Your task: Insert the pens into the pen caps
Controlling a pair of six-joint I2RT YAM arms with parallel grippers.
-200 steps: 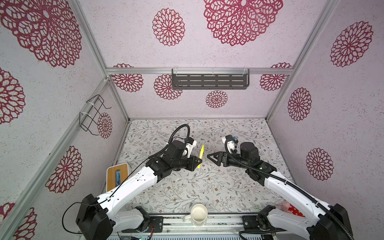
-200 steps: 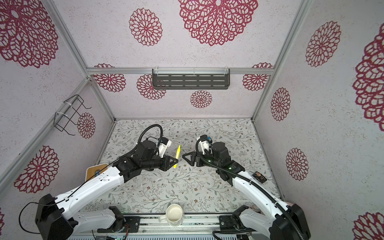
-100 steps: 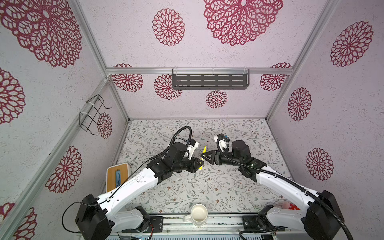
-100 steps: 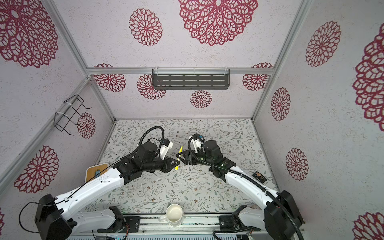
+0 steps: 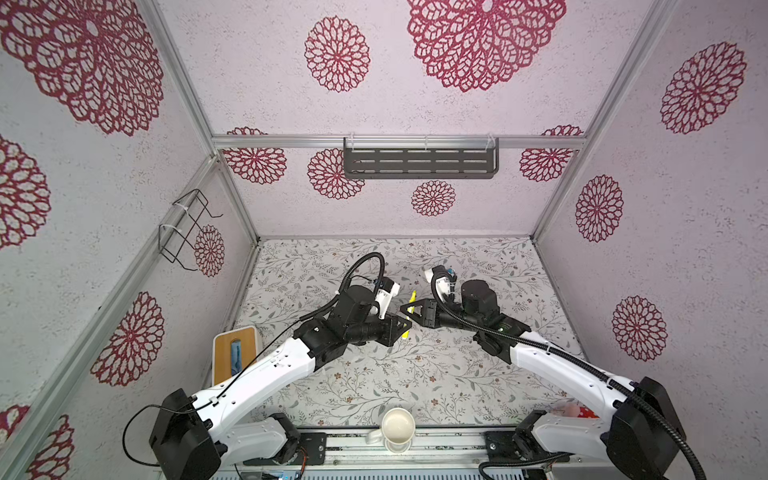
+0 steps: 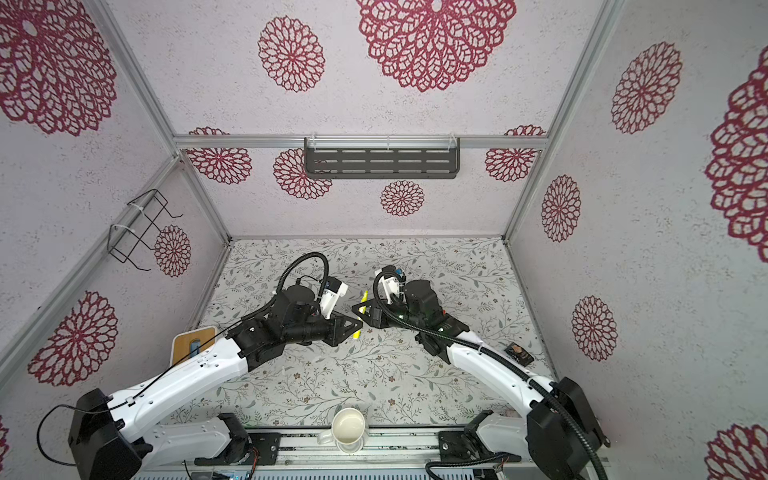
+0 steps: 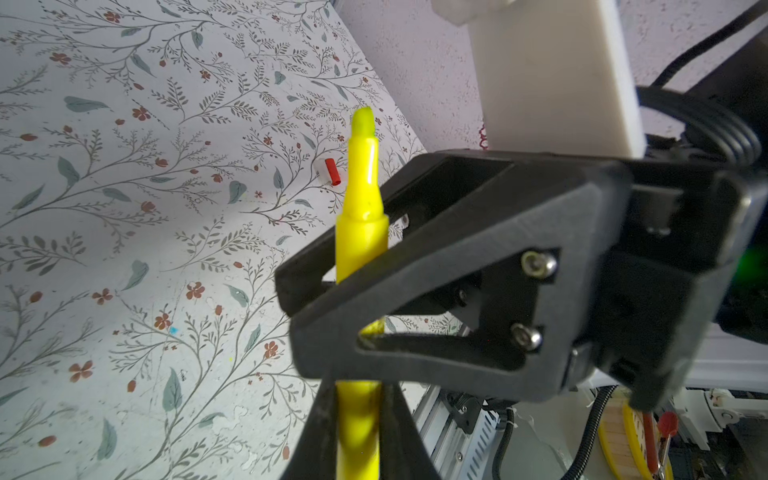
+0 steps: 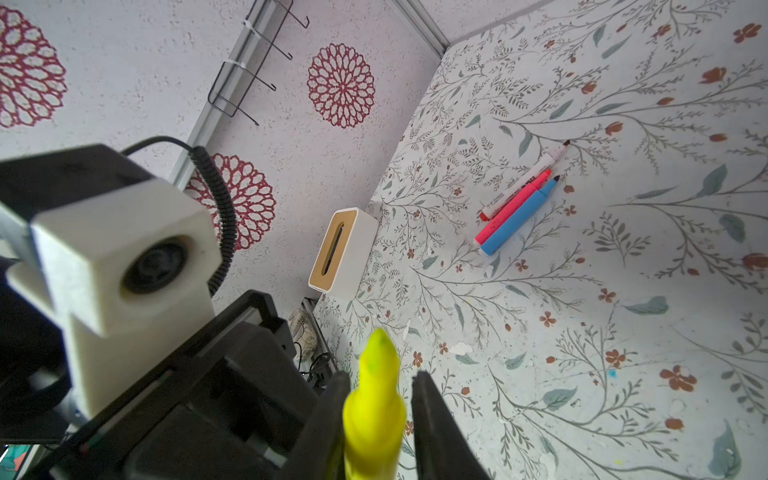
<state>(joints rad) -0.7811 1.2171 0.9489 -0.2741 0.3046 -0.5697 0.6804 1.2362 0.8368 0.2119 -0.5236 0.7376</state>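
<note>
Presently the yellow pen [image 7: 360, 232] is held in the air over the table [image 5: 374, 374], between the two arms. The left gripper [image 7: 358, 399] is pinched tight on its rear barrel. The right gripper [image 8: 380, 390] straddles the barrel nearer the bare nib, with a jaw very close on each side. Whether those jaws press yet cannot be told.

This looks like a second hold or a handover. To go well, the right gripper should clamp squarely across the barrel, short of the stepped neck, so neck and nib stay free for a cap. The left gripper should let go only once that grip is firm, or the pen may tip or drop. Neither arm should twist against the other.

The white-and-red pen [image 8: 525, 180], pink pen [image 8: 513, 206] and blue pen [image 8: 517, 218] lie side by side on the table, uncapped. A red cap [image 7: 331, 171] lies elsewhere on the table.

The mug [image 5: 383, 426] stands upright at the front edge and looks bare inside. The box [image 5: 222, 353] by the left wall shows a blue thing [image 5: 236, 353] in its slot, which cannot be identified. The shelf [image 5: 419, 162] and wire rack [image 5: 187, 232] hold nothing visible.
</note>
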